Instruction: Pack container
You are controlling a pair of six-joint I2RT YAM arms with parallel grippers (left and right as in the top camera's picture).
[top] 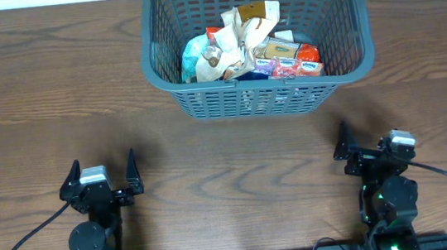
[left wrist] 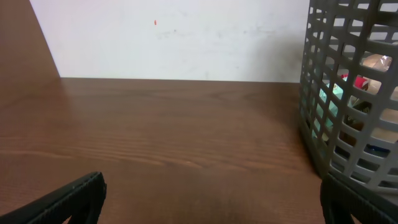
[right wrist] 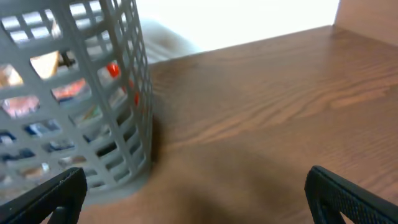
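A dark wood-grain bench (top: 38, 103) fills the overhead view, and the wrist views show a white wall (left wrist: 174, 37) behind it. The container (top: 262, 97) stands at the upper centre of the overhead frame, its near lattice wall facing the arms. Inside it lies a heap of snack packs (top: 249, 51) in white, tan, teal and red wrappers. The left hand (top: 103, 167) sits at the lower left and the right hand (top: 376, 149) at the lower right. Both have their fingers spread wide apart, hold nothing, and are well apart from the container.
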